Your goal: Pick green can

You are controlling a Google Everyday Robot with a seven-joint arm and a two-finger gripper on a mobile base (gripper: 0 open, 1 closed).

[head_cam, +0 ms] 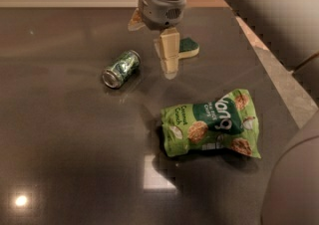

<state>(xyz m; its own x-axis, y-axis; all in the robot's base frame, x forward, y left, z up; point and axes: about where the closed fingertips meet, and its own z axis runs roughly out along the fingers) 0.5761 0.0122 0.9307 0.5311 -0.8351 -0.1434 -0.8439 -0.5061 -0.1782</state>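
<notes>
The green can (121,68) lies on its side on the dark table (60,119), left of centre, with a shiny silver end facing the lower left. My gripper (151,47) hangs from the arm at the top centre, above the table and just to the right of and behind the can. It is open and empty. One beige finger (169,52) points down near the sponge, and the other finger (134,21) shows at the left of the wrist.
A green-topped yellow sponge (185,48) lies just right of the gripper. A light-green snack bag (212,124) lies flat at the right front. The table's right edge (279,84) runs diagonally, with the arm's grey body beyond it.
</notes>
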